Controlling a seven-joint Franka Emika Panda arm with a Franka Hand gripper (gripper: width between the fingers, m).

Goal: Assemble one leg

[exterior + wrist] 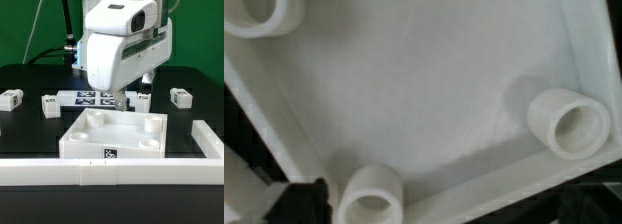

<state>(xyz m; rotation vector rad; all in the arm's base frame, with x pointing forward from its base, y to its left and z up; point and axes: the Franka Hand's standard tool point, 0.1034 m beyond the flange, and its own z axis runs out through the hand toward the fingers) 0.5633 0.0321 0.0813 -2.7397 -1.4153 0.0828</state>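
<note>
At the exterior view's left, the outer leg and inner leg lie loose, likely awaiting pickup. The gripper hangs low at the far edge of the panel, perhaps lining up 1 socket. Its fingers are partly in view, and it is open. The far leg lies toward the exterior view's right.

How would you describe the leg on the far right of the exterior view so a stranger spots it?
Find the big white panel in the middle. Past its far corner on the exterior view's right lies the leg, a small tagged white block. No other block lies so far right.
</note>
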